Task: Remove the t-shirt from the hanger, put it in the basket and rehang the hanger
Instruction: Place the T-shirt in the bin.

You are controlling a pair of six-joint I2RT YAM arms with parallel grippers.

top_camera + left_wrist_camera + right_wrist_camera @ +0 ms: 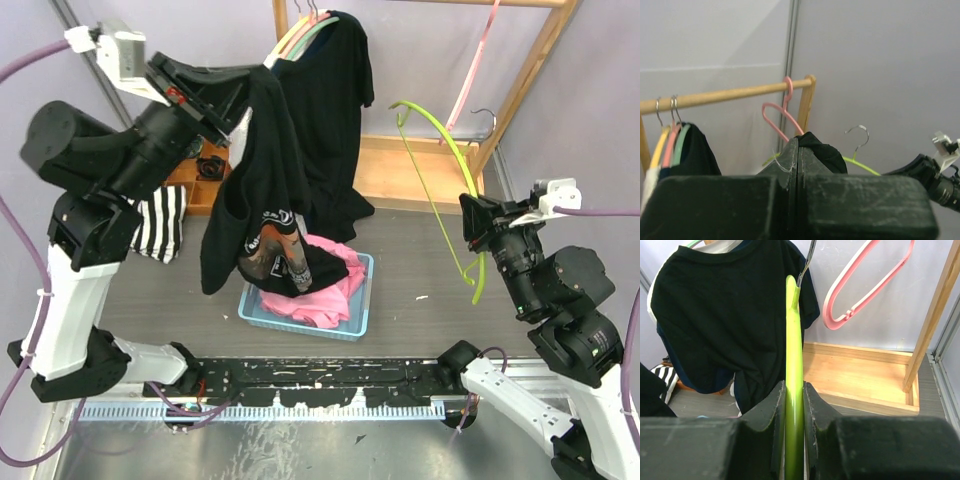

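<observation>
while the left gripper [250, 76] pinched the black printed t-shirt [265, 180] above the blue plastic basket [362, 300], a thin hold risked cloth slipping. the right gripper [794, 400] clamped the lime plastic hanger [793, 330].

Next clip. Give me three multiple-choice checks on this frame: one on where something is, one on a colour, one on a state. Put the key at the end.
1. What sits below the black t-shirt hanging from the left gripper?
A. a cardboard box
B. a blue basket of pink cloth
C. a metal tray

2. What colour is the hanger in the right gripper?
A. pink
B. lime green
C. white

3. What state is that hanger in?
A. bare, with the gripper shut on it
B. carrying the t-shirt
C. hooked on a rail

Key: 1 B, the shirt's lower end overlaps the basket in the top view. 2 B, the right wrist view shows lime green in the grip. 3 A, no cloth is on it and the gripper is closed around it.
</observation>
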